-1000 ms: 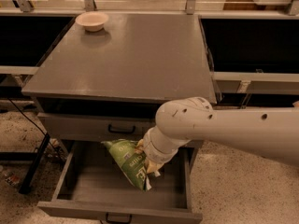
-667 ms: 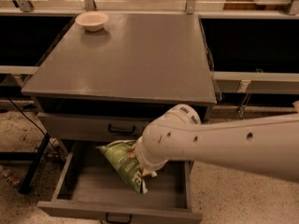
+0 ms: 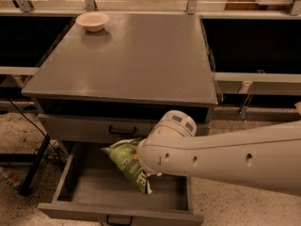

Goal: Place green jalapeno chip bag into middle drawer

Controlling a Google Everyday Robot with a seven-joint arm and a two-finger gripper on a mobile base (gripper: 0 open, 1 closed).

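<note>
Green crinkled foil shows in our camera view: the green jalapeno chip bag (image 3: pixel 126 160) tilts above the open middle drawer (image 3: pixel 84 192), against the gripper (image 3: pixel 148 175), which sits mostly hidden under the white arm (image 3: pixel 225 149), so we cannot tell its grip. We judge a release now could leave the bag propped upright, jamming the drawer on closing.

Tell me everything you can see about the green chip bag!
The green jalapeno chip bag is crinkly and shiny, green with white lettering. It hangs tilted over the open middle drawer, its right side hidden by the white arm, where the gripper sits mostly out of sight. Whether it touches the drawer floor is unclear.
</note>
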